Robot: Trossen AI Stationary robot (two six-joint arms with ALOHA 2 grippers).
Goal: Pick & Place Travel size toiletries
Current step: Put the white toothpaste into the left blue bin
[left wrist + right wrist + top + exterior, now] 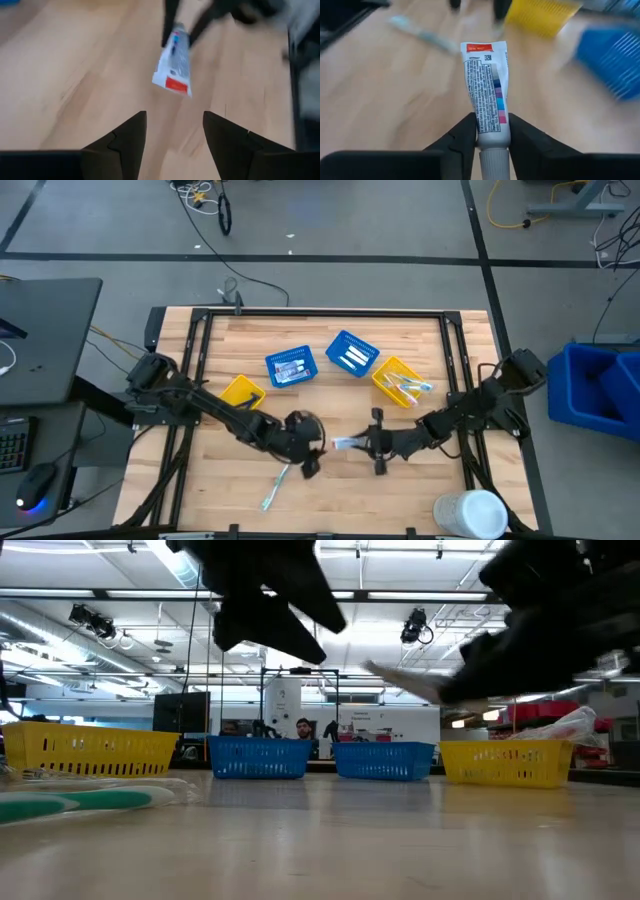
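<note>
A small white toothpaste tube (487, 85) with a red mark at its flat end hangs over the table's near middle, and my right gripper (372, 443) is shut on it. My left gripper (175, 120) stands open just left of the tube (174, 62), with nothing between its fingers. A white and teal toothbrush (275, 488) lies flat on the table in front of the left gripper; the low view shows its teal handle (80, 802) at the left. My right gripper pinches the tube between its two fingers by the shoulder just above the cap (490, 134). The fingers come slanting down from the table's right. The tube sticks out ahead of them toward the table's left, its flat end (395, 678) lifted clear of the table.
Along the far side stand a yellow basket (242, 392), two blue baskets (290, 367) (352, 353) and another yellow basket (400, 380), some holding toiletries. A large white cylinder (470, 513) stands at the near right corner. Bare wood lies between the baskets and the grippers.
</note>
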